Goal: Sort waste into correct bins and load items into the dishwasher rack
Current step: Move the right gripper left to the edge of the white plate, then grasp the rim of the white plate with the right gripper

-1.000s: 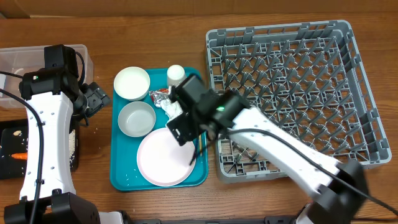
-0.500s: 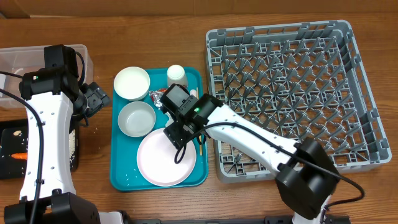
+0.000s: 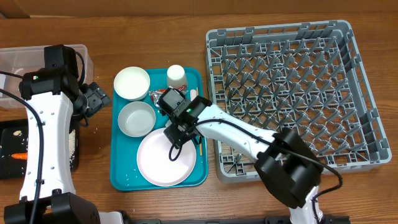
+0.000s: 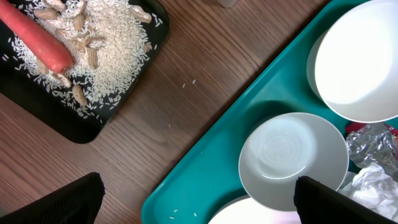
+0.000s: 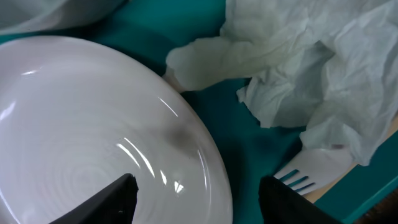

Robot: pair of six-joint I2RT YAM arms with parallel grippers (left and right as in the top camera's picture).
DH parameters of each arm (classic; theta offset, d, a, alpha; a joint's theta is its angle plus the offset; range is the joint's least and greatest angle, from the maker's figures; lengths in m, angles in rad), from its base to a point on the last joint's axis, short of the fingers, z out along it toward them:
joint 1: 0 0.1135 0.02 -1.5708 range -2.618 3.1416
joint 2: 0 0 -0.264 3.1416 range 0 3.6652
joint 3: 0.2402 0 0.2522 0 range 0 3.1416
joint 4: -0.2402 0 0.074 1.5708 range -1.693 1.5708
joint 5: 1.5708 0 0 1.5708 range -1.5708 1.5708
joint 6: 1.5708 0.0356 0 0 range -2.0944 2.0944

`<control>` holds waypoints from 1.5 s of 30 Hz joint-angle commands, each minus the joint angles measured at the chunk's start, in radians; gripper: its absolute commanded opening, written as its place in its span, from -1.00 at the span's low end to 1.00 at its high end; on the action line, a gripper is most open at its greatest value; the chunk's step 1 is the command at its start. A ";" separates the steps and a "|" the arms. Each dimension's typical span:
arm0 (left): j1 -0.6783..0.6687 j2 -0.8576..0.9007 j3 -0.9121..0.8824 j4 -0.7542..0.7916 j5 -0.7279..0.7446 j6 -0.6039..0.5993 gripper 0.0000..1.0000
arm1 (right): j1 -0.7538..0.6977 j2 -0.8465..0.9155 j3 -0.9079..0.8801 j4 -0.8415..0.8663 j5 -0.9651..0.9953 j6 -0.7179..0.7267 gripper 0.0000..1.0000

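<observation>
straddling the plate [image 5: 93, 124] rim, right gripper [image 5: 198, 190] closing; fork [image 5: 311, 171] tines point at plate.

Pink plate [image 3: 157, 165] flat — crumpled napkin [image 5: 311, 74], fork [image 5: 320, 167] beside rim.

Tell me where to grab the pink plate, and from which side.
Take the plate by the rim beside the napkin, coming down from above with one finger inside and one outside. It lies flat on the tray, so probably only that thin raised edge gives the jaws a hold.
</observation>
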 commanded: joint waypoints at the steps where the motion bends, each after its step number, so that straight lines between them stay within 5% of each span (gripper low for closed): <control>1: -0.001 -0.008 0.023 0.001 -0.013 -0.010 0.99 | 0.001 0.027 0.009 0.005 0.010 -0.003 0.31; 14: -0.001 -0.008 0.023 0.001 -0.013 -0.010 1.00 | 0.001 0.027 -0.031 0.030 0.009 0.004 0.01; 31: -0.001 -0.008 0.023 0.001 -0.013 -0.010 1.00 | -0.001 0.027 -0.030 -0.006 0.009 0.004 -0.90; 45: -0.001 -0.008 0.023 0.001 -0.013 -0.010 0.99 | -0.001 -0.007 0.093 -0.232 0.008 -0.001 -0.92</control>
